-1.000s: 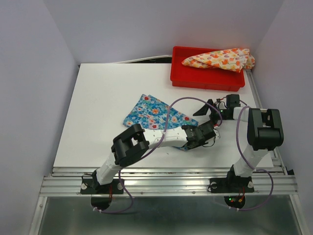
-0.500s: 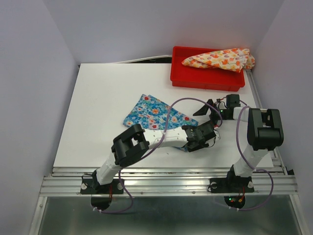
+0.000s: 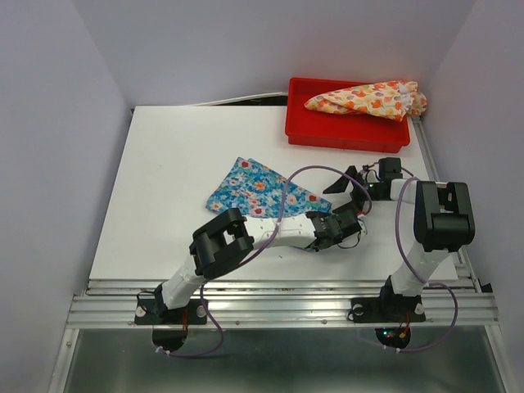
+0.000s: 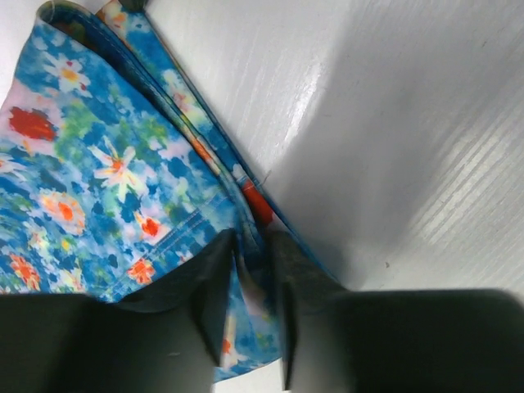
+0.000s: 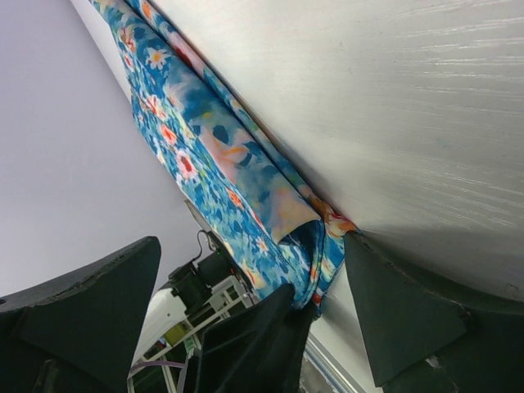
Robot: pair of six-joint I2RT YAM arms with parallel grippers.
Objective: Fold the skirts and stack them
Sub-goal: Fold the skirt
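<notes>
Left wrist view: left end effector (image 4: 246, 303) clenched on an edge of the blue skirt (image 4: 98, 164), likely to lift it into a fold; right end effector (image 5: 250, 246) hung released just beside.

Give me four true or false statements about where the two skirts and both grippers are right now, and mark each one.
1. The cream-yellow skirt lies in the red tray. True.
2. The blue skirt is stacked on the cream-yellow skirt. False: it lies on the white table, apart from the tray.
3. The left gripper pinches an edge of the blue skirt. True.
4. The right gripper is clamped shut. False: its jaws stand wide open at the blue skirt's corner.
</notes>
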